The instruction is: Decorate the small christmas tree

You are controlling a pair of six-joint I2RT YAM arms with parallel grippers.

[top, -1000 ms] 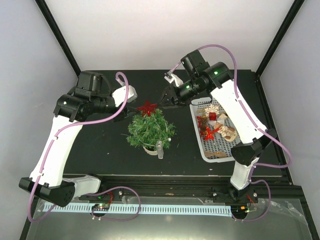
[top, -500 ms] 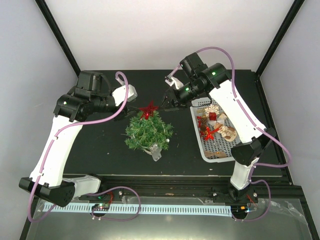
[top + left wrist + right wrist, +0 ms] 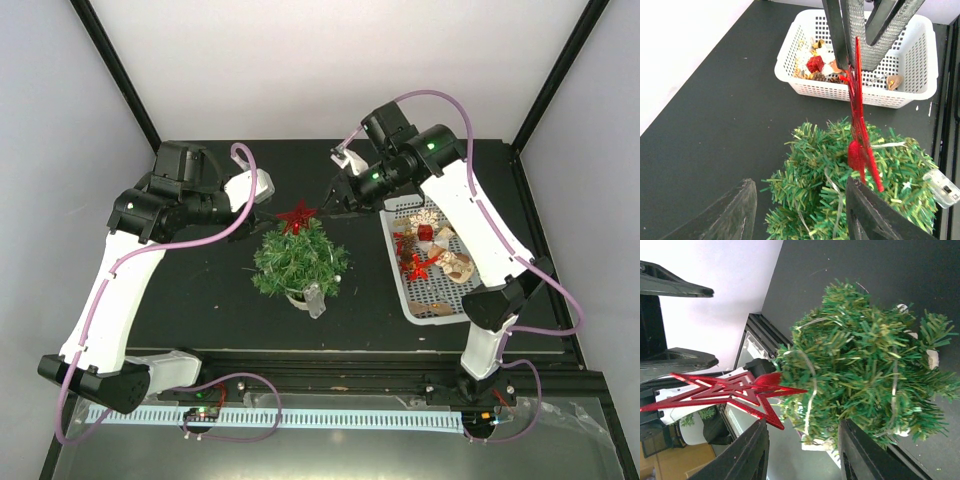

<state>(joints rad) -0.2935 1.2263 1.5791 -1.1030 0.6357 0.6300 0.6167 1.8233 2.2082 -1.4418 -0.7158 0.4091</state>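
The small christmas tree [image 3: 299, 262] stands mid-table in its cream pot [image 3: 296, 297], with a thin pale wire wound through its needles. A red star [image 3: 296, 216] sits at its tip. My left gripper [image 3: 264, 213] hovers just left of the treetop, open. In the left wrist view its fingers [image 3: 733, 216] straddle the near foliage [image 3: 815, 190] and grip nothing, and the star [image 3: 860, 135] shows edge-on. My right gripper [image 3: 334, 198] hangs open just right of the star. From the right wrist, the tree [image 3: 870, 360] lies beyond the gripper [image 3: 805, 455], with the star [image 3: 730, 390] to the left.
A white mesh basket [image 3: 398, 285] of ornaments sits at the right, under the right arm, also visible as the basket [image 3: 920, 95] from the left wrist. A small clear box [image 3: 318, 299] on the wire lies by the pot. Black frame rails border the table.
The tree rocked toward the front left and swung back nearly upright, the clear box shifting with it. Both grippers stayed open and almost still beside the star.
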